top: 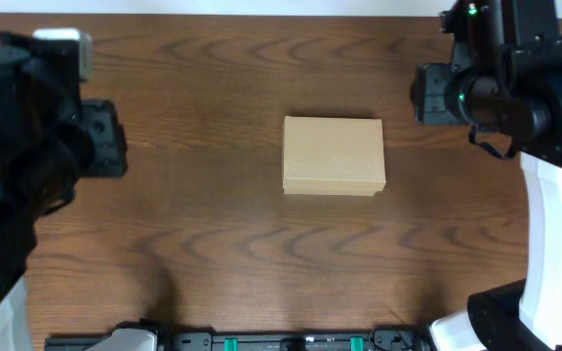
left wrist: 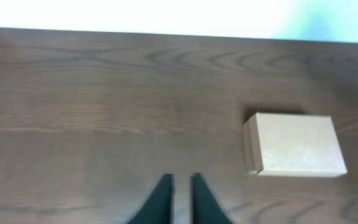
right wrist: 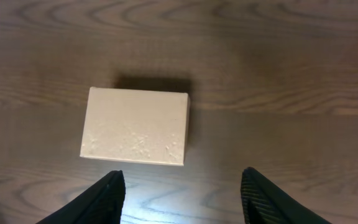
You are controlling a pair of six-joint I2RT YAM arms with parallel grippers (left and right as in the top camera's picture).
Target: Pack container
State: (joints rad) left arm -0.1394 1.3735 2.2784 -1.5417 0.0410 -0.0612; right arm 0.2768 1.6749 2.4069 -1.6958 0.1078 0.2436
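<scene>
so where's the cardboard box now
The small tan cardboard box lies closed near the middle of the dark wooden table in the overhead view, slightly toward the right arm.

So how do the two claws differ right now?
The left gripper has its fingers nearly together; the right gripper has them spread wide. The container lies just ahead of the right gripper, but off to one side of the left gripper. Both hang above the table, holding nothing.
</scene>
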